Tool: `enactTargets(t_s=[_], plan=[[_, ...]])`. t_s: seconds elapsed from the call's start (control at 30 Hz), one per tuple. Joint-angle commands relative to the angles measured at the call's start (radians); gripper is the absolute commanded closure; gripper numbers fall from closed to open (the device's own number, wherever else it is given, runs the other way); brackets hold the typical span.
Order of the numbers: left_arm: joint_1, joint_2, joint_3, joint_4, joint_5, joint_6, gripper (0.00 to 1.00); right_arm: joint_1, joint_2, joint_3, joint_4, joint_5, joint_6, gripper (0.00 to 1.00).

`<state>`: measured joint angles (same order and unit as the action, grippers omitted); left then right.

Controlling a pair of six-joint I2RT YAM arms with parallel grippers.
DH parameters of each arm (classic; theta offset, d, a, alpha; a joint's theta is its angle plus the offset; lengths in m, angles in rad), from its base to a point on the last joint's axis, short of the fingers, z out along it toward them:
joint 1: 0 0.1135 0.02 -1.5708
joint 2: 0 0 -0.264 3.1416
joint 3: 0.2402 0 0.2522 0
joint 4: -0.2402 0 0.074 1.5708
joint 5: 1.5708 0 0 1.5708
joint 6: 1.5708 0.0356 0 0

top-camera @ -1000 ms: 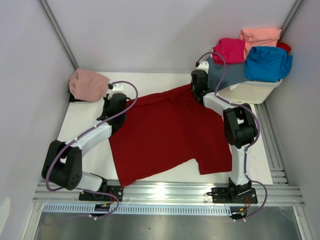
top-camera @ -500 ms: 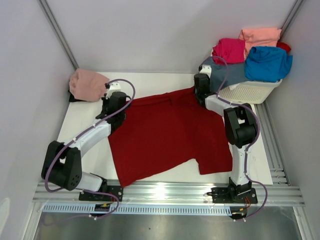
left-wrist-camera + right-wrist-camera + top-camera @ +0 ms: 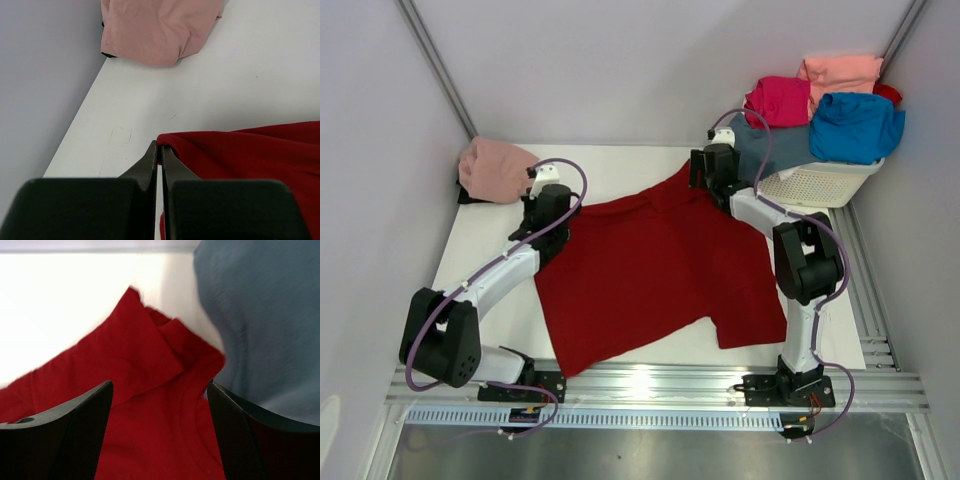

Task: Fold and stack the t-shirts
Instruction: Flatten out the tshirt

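Observation:
The large dark red t-shirt (image 3: 660, 270) lies spread across the white table. My left gripper (image 3: 548, 205) is at its far left corner and is shut on a pinch of the red cloth (image 3: 200, 147), which shows between the jaw tips (image 3: 160, 148). My right gripper (image 3: 705, 170) hovers open over the shirt's far right corner (image 3: 150, 355), nothing between its fingers (image 3: 160, 390). A folded dusty pink t-shirt (image 3: 498, 168) sits at the far left (image 3: 155, 30). Magenta (image 3: 780, 100), salmon (image 3: 840, 72), bright blue (image 3: 855, 125) and slate grey-blue (image 3: 770, 145) t-shirts are piled on the basket.
The white lattice basket (image 3: 820, 182) stands at the far right corner, close beside my right gripper; the slate cloth (image 3: 260, 320) hangs just right of its fingers. Grey walls close in on the left, back and right. A metal rail runs along the near edge.
My right gripper has opened, let go of the red shirt's far corner and shifted a little left. My left gripper, still shut on the cloth, has edged slightly toward the far side.

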<state>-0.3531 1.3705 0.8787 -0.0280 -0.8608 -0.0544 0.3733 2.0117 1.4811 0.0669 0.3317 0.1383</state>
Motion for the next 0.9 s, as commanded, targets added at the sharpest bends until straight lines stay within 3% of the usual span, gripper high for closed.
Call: enactTargets(t_s=[0.0, 0.5, 0.87], plan=[[-0.009, -0.017, -0.007, 0.005, -0.003, -0.041, 0.99, 0.015, -0.016, 0.007, -0.062, -0.022, 0.032, 0.22], [-0.05, -0.039, 0.005, -0.049, 0.017, -0.071, 0.99, 0.026, 0.137, 0.093, -0.113, 0.02, 0.032, 0.35], [-0.084, -0.162, -0.07, -0.016, 0.085, -0.093, 0.99, 0.006, 0.245, 0.191, -0.115, 0.073, 0.001, 0.39]])
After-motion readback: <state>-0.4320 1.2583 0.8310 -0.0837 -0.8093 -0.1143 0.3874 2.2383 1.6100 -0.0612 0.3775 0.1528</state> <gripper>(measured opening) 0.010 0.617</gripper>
